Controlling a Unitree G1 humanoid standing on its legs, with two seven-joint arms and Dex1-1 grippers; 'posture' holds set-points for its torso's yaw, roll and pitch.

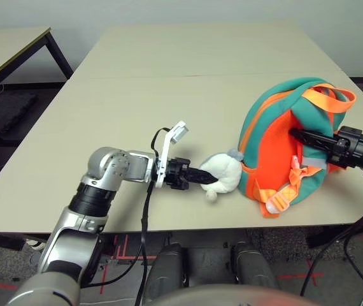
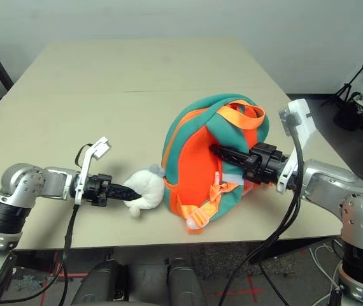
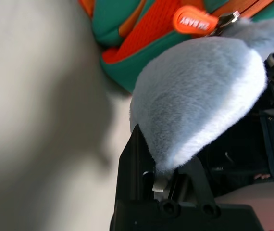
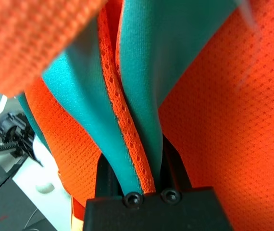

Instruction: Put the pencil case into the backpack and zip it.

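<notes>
Nearest me, my left gripper (image 1: 197, 176) has its fingers closed on the soft grey-and-white plush fish charm (image 1: 223, 172), right beside the teal-and-orange fabric backpack (image 1: 277, 143). The charm hangs off the backpack's zipper by a metal clip with an orange rubber tag (image 3: 194, 20). And here's my right gripper (image 2: 223, 152), fingers pinching a fold of the backpack's teal fabric with orange trim. The backpack itself sits on the pale, smooth table (image 1: 137, 95), orange webbing handle (image 2: 242, 116) on its far side. Beyond the backpack, pale wall (image 1: 200, 13).
</notes>
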